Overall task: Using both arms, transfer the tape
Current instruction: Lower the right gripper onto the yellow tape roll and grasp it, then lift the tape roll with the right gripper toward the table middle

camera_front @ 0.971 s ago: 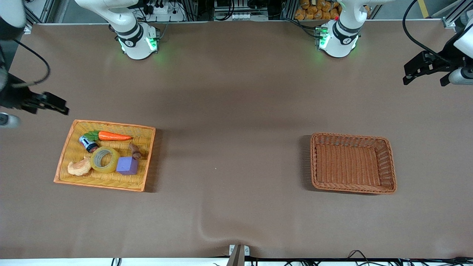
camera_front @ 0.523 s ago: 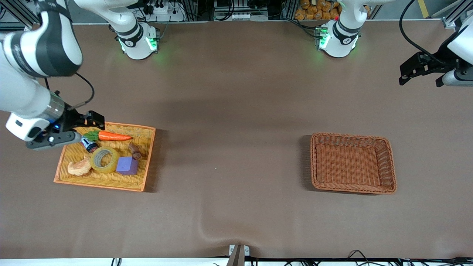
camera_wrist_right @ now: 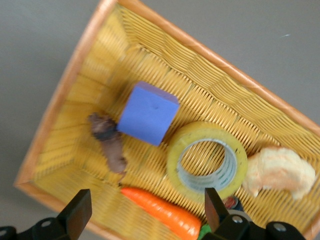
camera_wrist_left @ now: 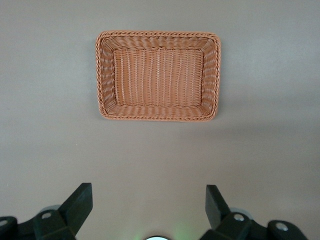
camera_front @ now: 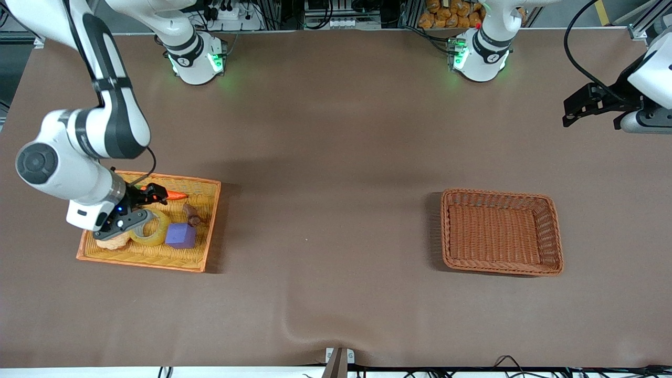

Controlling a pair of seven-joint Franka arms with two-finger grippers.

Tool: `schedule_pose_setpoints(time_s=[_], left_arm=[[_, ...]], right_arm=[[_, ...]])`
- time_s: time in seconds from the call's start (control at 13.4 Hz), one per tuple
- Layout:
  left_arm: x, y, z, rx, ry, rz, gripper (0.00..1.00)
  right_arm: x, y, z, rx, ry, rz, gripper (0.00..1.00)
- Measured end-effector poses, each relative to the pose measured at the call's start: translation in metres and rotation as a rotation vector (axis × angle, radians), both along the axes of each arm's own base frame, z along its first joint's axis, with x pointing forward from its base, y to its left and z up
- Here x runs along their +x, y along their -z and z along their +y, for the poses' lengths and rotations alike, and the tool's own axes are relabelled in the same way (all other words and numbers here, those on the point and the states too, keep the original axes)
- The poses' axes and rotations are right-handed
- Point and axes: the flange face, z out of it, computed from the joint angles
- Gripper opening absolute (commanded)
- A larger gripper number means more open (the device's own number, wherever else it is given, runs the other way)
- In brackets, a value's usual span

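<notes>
Two arms stand at the brown table (camera_front: 336,131), and two baskets lie on it: a yellow tray (camera_front: 205,226) toward the right arm's end and an empty brown wicker basket (camera_front: 551,236) toward the left arm's end. The right gripper (camera_front: 149,197) hangs low over the yellow tray with its fingers spread apart and nothing between them; the left gripper (camera_front: 575,107) waits up over bare table at its own end, fingers likewise wide apart and empty. In the tray I count one of each: a purple cube (camera_wrist_right: 148,113), a roll of tape (camera_wrist_right: 207,161), an orange carrot toy (camera_wrist_right: 160,212), a pale lumpy toy (camera_wrist_right: 277,172), a small brown piece (camera_wrist_right: 110,142) and a little dark can, mostly hidden. The tape lies flat beside the cube, the lumpy toy at its other flank. It looks light and stiff, its smooth face likely slick; I would pinch across the wall, one finger down the open core.
</notes>
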Motion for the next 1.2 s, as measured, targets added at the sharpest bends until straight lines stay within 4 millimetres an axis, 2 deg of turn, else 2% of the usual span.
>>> schedule_pose_setpoints(time_s=[0.22,0.45,0.52,0.6,0.67,0.75,1.05,1.2], left_arm=[[-0.001,0.002,-0.006,0.001,0.011,0.011,1.0],[-0.002,0.003,-0.01,0.001,0.02,0.013,1.0],[-0.002,0.003,-0.011,0.001,0.021,0.014,1.0],[-0.001,0.004,-0.011,0.001,0.021,0.016,1.0],[-0.001,0.005,-0.011,0.001,0.021,0.017,1.0],[-0.001,0.005,-0.011,0.002,0.021,0.019,1.0],[0.0,0.006,-0.012,0.002,0.022,0.02,1.0],[0.0,0.006,-0.012,0.002,0.022,0.02,1.0]], right_arm=[[0.004,0.047,-0.029,-0.005,-0.019,0.023,1.0],[-0.005,0.093,-0.035,-0.011,-0.027,-0.002,1.0],[-0.012,0.108,-0.033,-0.012,-0.03,-0.009,0.94],[-0.018,0.118,-0.033,-0.012,-0.032,-0.007,0.66],[-0.021,0.122,-0.033,-0.012,-0.032,-0.003,0.26],[-0.022,0.122,-0.034,-0.012,-0.031,-0.002,0.02],[-0.02,0.117,-0.034,-0.012,-0.031,0.003,0.0],[-0.014,0.101,-0.032,-0.009,-0.033,0.003,0.0]])
